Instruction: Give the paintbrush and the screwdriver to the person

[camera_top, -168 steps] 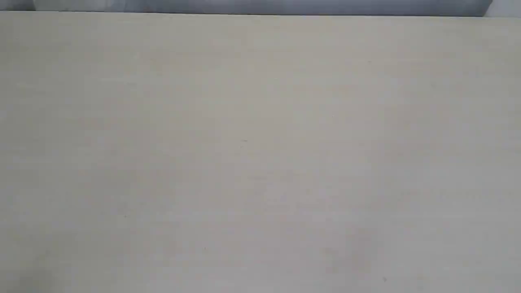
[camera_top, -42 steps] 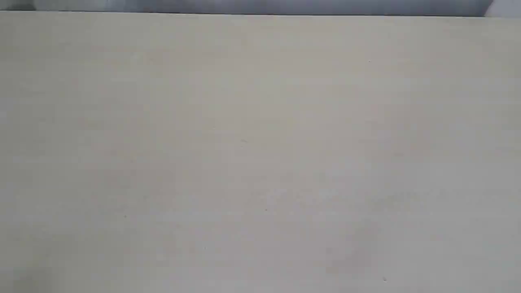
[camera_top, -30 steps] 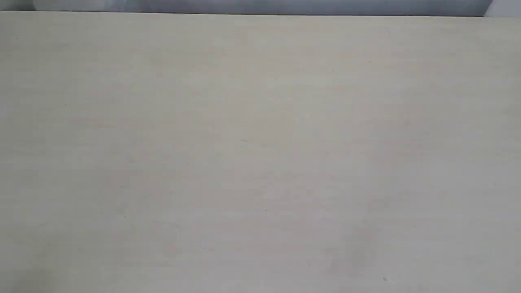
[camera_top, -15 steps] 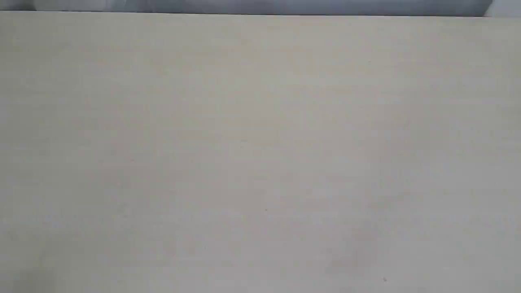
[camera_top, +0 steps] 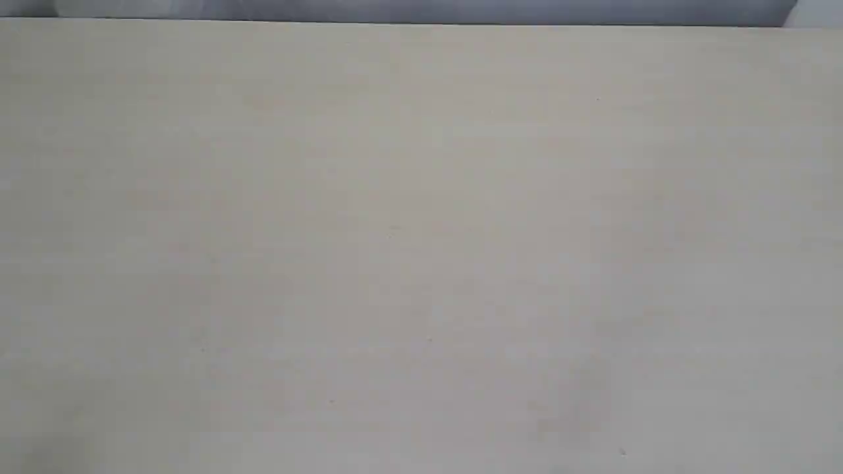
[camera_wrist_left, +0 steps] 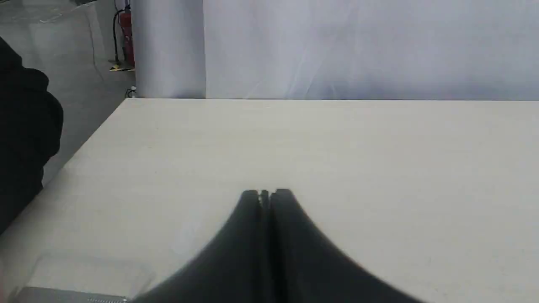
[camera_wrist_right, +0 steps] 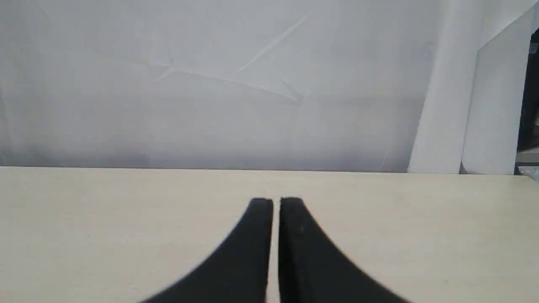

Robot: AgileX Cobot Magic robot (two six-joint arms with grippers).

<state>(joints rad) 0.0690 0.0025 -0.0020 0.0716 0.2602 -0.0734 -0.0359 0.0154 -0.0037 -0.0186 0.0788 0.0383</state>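
The paintbrush, the screwdriver and the person's hand are out of view in every view. The exterior view shows only the bare pale tabletop (camera_top: 421, 237), with neither gripper in it. In the left wrist view my left gripper (camera_wrist_left: 265, 193) hovers over the table, its black fingers pressed together with nothing between them. In the right wrist view my right gripper (camera_wrist_right: 276, 202) is shut too, with a hairline slit between its fingers and nothing held.
A dark bulky shape (camera_wrist_left: 25, 139) stands beside the table's side edge in the left wrist view; what it is cannot be told. A blurred silver-grey strip (camera_wrist_left: 71, 295) lies at that picture's border. A red fire extinguisher (camera_wrist_left: 126, 38) stands on the floor beyond. White backdrop (camera_wrist_right: 210, 84) behind the far edge.
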